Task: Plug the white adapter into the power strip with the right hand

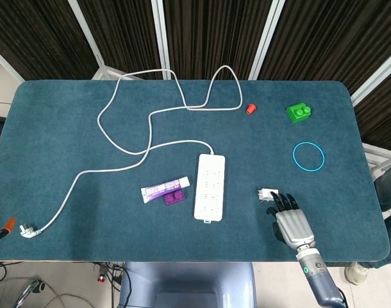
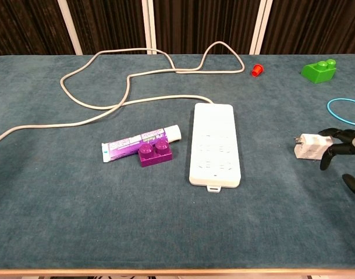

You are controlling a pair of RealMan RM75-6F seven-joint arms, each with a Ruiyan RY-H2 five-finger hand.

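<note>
The small white plastic adapter (image 2: 308, 146) lies at the right hand's (image 1: 290, 217) fingertips, prongs toward the long white power strip (image 1: 209, 187); whether the fingers grip it is unclear.

The chest view's right edge cuts off the right hand (image 2: 343, 152) and blue ring (image 2: 346, 110)

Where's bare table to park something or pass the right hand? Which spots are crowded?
Free: the strip between the power strip and the white adapter; the near-left corner below the cable; the middle between the red cap and blue ring. Crowded: left of the power strip, where toothpaste tube and purple brick sit.
</note>
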